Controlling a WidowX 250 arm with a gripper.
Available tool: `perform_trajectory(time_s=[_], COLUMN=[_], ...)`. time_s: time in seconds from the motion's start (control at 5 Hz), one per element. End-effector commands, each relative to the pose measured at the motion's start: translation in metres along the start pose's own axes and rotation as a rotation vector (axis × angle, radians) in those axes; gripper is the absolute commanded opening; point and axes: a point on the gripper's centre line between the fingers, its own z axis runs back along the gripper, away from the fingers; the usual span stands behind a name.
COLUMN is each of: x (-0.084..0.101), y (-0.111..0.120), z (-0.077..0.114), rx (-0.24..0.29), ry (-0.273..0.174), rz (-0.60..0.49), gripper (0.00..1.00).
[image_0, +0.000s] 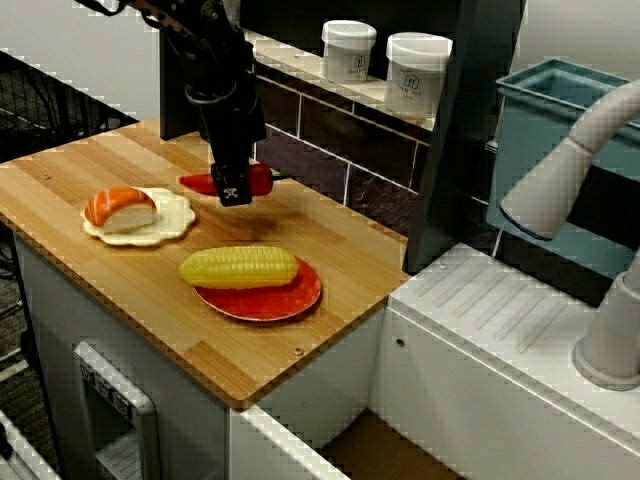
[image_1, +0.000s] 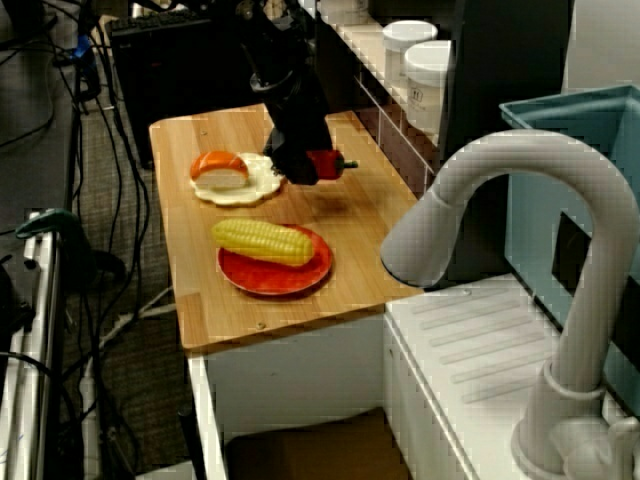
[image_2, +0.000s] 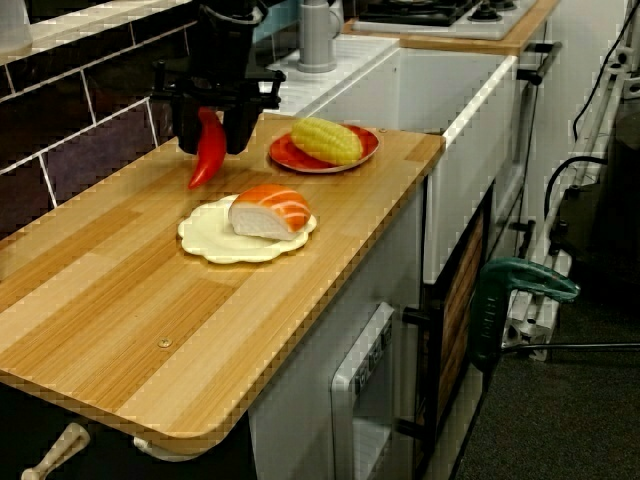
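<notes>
Jaws clamp red pepper (image_2: 208, 155) above wooden counter (image_2: 120, 290).

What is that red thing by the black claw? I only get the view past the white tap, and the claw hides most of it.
Observer: A red chilli pepper. The low side view shows the gripper shut on it, clamping it from both sides.
Operator: Is it lying on the wooden counter?
Observer: It seems lifted. In that low side view it tilts, pointed tip down, above the boards.
Operator: And what sits on the cream plate?
Observer: A piece of salmon sushi. The low side view shows white stripes across its orange top.
</notes>
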Motion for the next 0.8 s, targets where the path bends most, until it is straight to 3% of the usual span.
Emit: perform_trajectory(time_s=[0.0,0.2,0.4,0.6], x=[-0.013,-0.020,-0.030,-0.046], y=[0.020,0.020,0.027,0.037], z=[0.007,0.012,0.021,0.039], rx=[0.067,0.061,0.042,0.036], ry=[0.051,0.056,0.090,0.153], rz=[0.061,0.073,0.169,0.305], gripper=[1.00,1.00,1.00,1.00])
